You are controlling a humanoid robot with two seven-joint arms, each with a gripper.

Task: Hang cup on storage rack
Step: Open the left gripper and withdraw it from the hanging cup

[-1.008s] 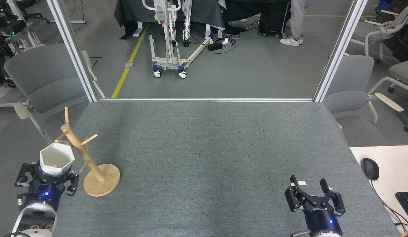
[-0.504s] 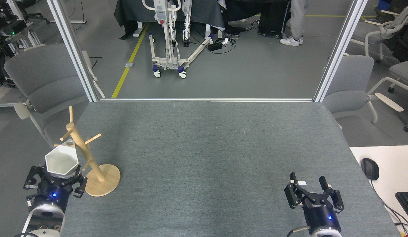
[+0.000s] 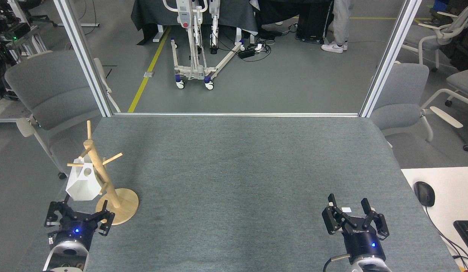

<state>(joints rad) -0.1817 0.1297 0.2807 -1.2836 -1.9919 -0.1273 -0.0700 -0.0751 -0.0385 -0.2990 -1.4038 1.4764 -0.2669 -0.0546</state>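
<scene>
The white faceted cup [image 3: 82, 186] hangs from a left-pointing peg of the wooden storage rack [image 3: 101, 177], its handle tab with the round hole lying against the pole. The rack's round base [image 3: 122, 206] rests near the table's left edge. Below the cup, my left gripper [image 3: 79, 218] is open and holds nothing; a small gap separates it from the cup. At the front right my right gripper [image 3: 351, 213] stands open and empty over the grey mat.
Grey chairs stand off the table's left side [image 3: 48, 94] and right side [image 3: 403, 94]. A white desk with a mouse [image 3: 424, 193] and a keyboard corner [image 3: 467, 230] borders the front right. A wheeled lift frame [image 3: 196, 49] stands on the floor beyond.
My left gripper let go of the cup and drew back down toward me. The cup tipped from mouth-up in the fingers to hanging on the peg. The rack shifted slightly right.
</scene>
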